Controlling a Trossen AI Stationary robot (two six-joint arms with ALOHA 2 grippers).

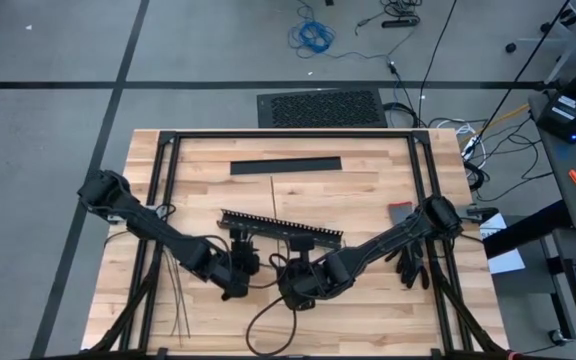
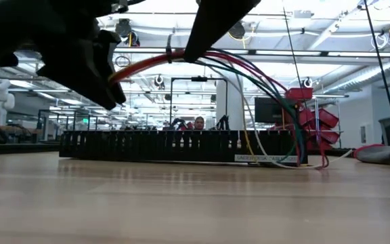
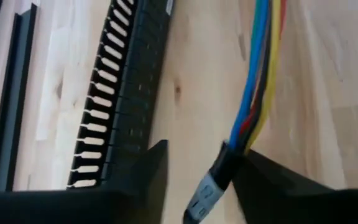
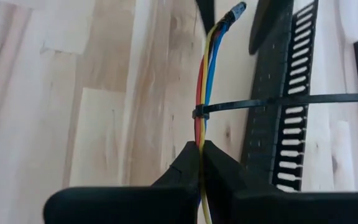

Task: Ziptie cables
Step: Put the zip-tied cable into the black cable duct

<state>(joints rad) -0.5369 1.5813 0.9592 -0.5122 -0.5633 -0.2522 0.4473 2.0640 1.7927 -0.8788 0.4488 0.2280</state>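
Showing a partly legible white label, duct behind cables.

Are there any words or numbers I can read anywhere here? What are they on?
Two texts show: a pale label on the front of the black slotted duct, in the low view, and a grey label at the cables' end, in the left wrist view. The duct's label reads roughly "UNDER DESK CABLE".
Some digits are readable on the cables' label, nothing on the ziptie or the table.
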